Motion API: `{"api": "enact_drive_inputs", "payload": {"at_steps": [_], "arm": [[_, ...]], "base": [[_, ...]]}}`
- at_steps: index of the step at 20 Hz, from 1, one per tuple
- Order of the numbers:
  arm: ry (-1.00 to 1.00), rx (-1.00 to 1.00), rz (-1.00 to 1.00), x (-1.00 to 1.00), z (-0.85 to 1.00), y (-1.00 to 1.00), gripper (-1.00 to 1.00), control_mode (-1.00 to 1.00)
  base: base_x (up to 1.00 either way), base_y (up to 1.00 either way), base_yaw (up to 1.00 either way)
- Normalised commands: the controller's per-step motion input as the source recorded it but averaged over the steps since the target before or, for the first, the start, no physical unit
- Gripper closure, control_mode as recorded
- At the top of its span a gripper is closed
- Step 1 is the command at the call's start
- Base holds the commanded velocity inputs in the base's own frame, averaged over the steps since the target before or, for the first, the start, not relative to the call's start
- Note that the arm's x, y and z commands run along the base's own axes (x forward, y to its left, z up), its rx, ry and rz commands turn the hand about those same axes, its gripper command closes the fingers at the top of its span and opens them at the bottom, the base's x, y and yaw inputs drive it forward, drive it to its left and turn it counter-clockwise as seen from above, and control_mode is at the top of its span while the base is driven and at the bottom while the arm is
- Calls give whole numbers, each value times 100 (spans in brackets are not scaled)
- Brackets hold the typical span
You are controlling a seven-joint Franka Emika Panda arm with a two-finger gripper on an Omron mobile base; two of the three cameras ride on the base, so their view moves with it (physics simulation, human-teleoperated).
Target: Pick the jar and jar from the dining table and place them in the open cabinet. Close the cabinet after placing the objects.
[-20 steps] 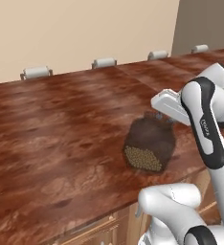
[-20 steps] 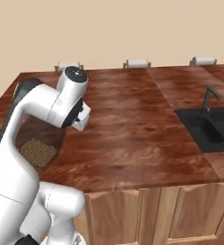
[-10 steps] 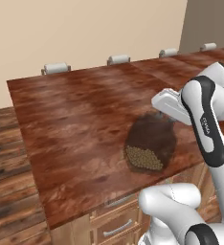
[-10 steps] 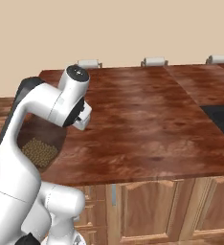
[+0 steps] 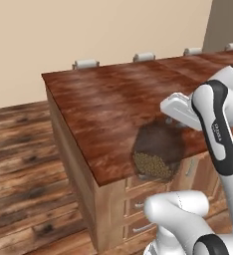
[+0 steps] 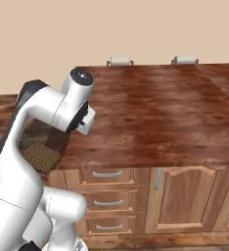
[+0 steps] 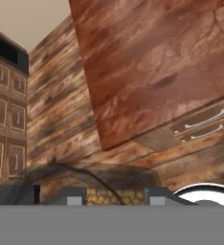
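Three views, taken in turn. Left base view: the dining table (image 5: 113, 99) has a glossy reddish-brown top, with pale chair backs (image 5: 86, 63) along its far edge and a beige wall behind; a plank floor (image 5: 24, 164) lies to the left, and drawers (image 5: 138, 204) show under the near edge. The wide jar (image 5: 157, 150), dark glass with olive-yellow pellets in its lower part, hangs under the white hand at the table's near corner, overlapping the edge; the gripper itself is hidden behind the hand and jar. Right base view: the same top (image 6: 155, 112) spreads to the right, with drawers (image 6: 106, 196) and a panel door (image 6: 192, 196) below it. The jar (image 6: 42, 147) sits low beside the table's left end, partly behind the arm, pellets visible at its bottom. Hand view: the table's corner (image 7: 152, 62) and drawer fronts (image 7: 205, 122) lie beyond, with floor planks and framed panel fronts (image 7: 6, 129) at the left. The jar's (image 7: 115, 191) rim and pellets lie between the fingertips (image 7: 74, 197), so the gripper (image 7: 115, 197) is clamped on the jar.
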Motion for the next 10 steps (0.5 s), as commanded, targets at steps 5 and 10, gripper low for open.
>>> {"api": "enact_drive_inputs", "payload": {"at_steps": [5,10], "arm": [[0,0,0,0,0,0,100,100],[0,0,0,0,0,0,100,100]], "base": [[-22,100,21],[-2,100,9]]}}
